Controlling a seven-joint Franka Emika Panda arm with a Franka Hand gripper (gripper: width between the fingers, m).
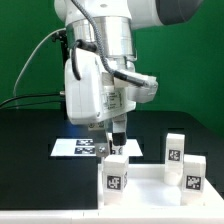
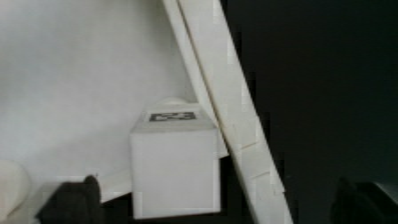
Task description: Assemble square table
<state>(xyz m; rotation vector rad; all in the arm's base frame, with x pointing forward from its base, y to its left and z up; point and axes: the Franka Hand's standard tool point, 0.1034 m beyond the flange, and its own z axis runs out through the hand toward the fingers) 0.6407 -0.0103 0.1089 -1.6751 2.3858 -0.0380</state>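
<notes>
1. Tabletop (image 1: 150, 180) lies near edge of black table (image 1: 30, 160), four legs standing on it.
2. Gripper (image 1: 118, 138) hangs just above one leg (image 1: 117, 172), jaws wide, holding nothing.
3. Leg: likely light, rigid, smooth plastic; grip flat side faces.
4. Marker board (image 1: 85, 147) behind; green backdrop.

Square table (image 1: 150, 180) and its tagged legs (image 1: 116, 176): smooth white plastic, slightly glossy; surface (image 1: 30, 150): matt black; marker board (image 1: 75, 148): thin, flat, white, paper-like.
</notes>
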